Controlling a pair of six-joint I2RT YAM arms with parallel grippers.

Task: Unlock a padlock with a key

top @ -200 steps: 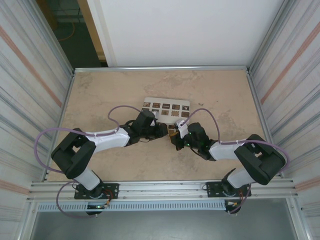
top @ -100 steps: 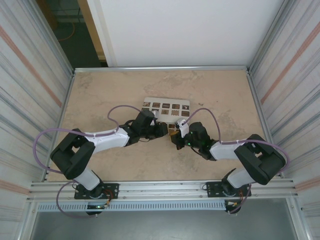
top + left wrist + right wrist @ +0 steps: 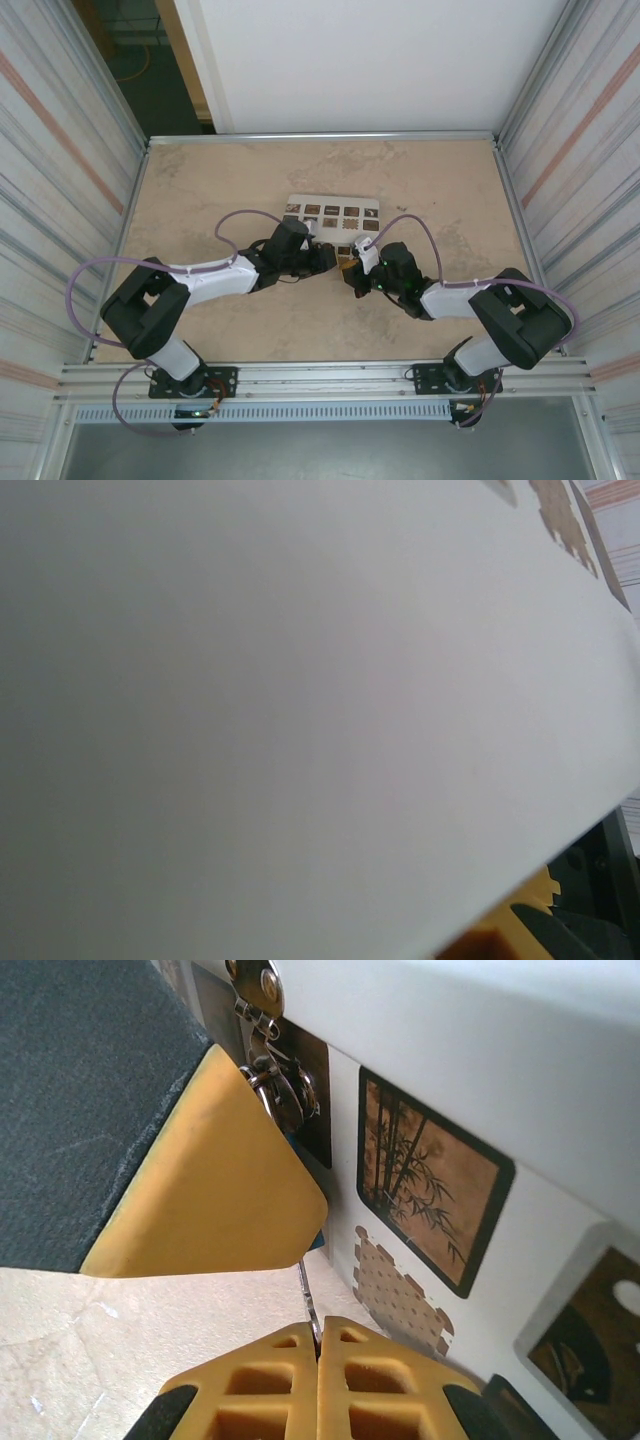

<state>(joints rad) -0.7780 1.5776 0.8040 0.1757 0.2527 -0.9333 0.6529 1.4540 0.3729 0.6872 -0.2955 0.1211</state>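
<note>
The right tool is pinched shut on the thin key, whose shaft runs up to the blue padlock. The left tool grips the padlock beside the white box, at the centre of the overhead view. A mottled beige bench carries them, between striped side walls and a white back wall.

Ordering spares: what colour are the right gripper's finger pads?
Yellow pads, clearest in the right wrist view.
</note>
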